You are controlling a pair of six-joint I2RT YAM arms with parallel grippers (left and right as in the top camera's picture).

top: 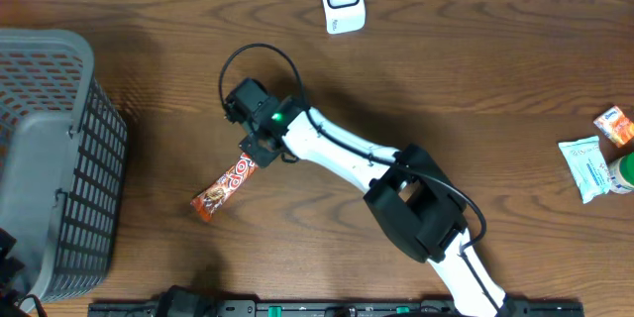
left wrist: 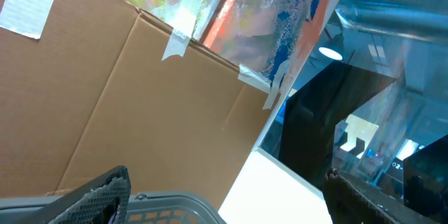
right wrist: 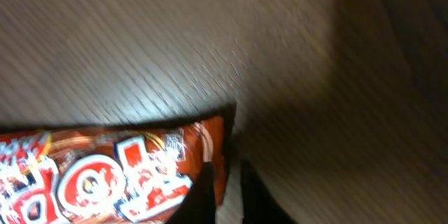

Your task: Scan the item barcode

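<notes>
The right tool (top: pixel 256 154) sat at the upper end of the snack bar (top: pixel 224 188), and the bar ran away from it toward about 7 to 8 o'clock across the wooden worktop (top: pixel 475 79). Its long axis therefore lay on a 1-to-7 diagonal, with the far end free and resting on the wood. The scanner (top: pixel 342 0) stood well apart, at roughly 1 o'clock from the tool, near the worktop's far edge. In my judgement the coming move depended on setting the bar down level on the worktop, close to where it was. The right arm was plainly the nearer one.

In the right wrist view the dark fingers were drawn close together at the crimped end seam of the wrapper, apparently pinching it (the frame was blurred, so the contact was a reading, not a certainty). The left tool (left wrist: pixel 225 182) was spread wide, holding nothing, above the rim of the basket (top: pixel 40 59) at the 9 o'clock side.

The bar was slim and oblong, in glossy orange-red film with bold white lettering. That film looked thin, crinkly and likely slippery. No barcode showed on the upward face. The scanner was a small, smooth white block with rounded corners and a dark window. The basket was grey plastic mesh, and the worktop was matt and grained.
</notes>
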